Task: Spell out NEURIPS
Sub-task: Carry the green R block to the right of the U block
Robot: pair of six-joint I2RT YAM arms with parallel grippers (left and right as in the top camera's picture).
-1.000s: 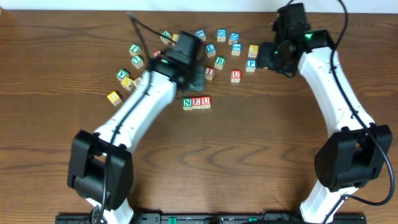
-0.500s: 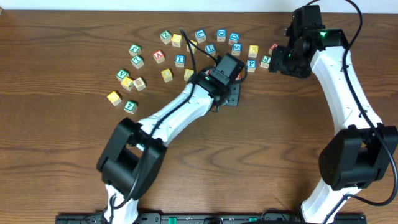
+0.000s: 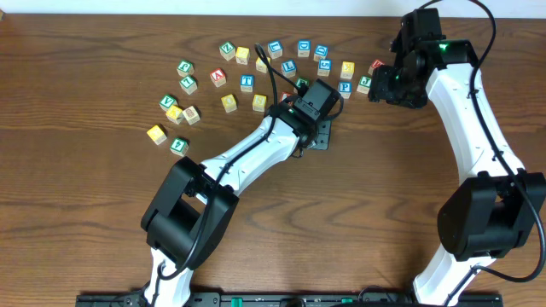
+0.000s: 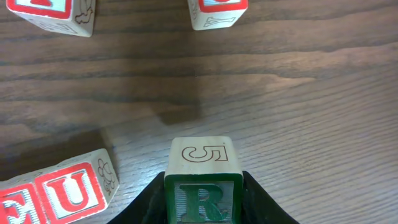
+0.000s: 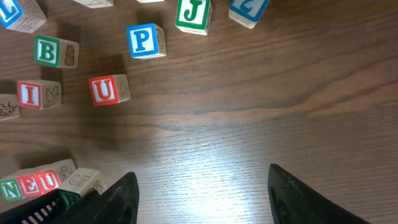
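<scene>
1. Left pincer (image 4: 204,206): jaws drawn narrow and clamped on the flanks of the R cube (image 4: 203,179). The green letter faces the wrist camera, upright.
2. Right pincer (image 5: 205,199): jaws wide, holding nothing. It hangs over bare wood by the loose letters, well apart from the row.
3. Row so far, right wrist view: N cube (image 5: 9,188), E cube (image 5: 28,185) and U cube (image 5: 48,180) sit side by side in one line, rising slightly toward the right of the frame.
4. Governing relation: in the left wrist view the U cube lies to the left of the held R cube, near it but apart, and is turned slightly off square. The R cube belongs on the U cube's free side, along the row's axis. A short sideways shift by the left arm looks sufficient before lowering.
5. Contact with the table (image 4: 311,124): none.
6. Open room: clear wood continues past the R cube for later letters. The I cube (image 5: 37,93) and P cube (image 5: 144,40) lie farther up, and the right arm appears the nearer one to the P cube.
</scene>
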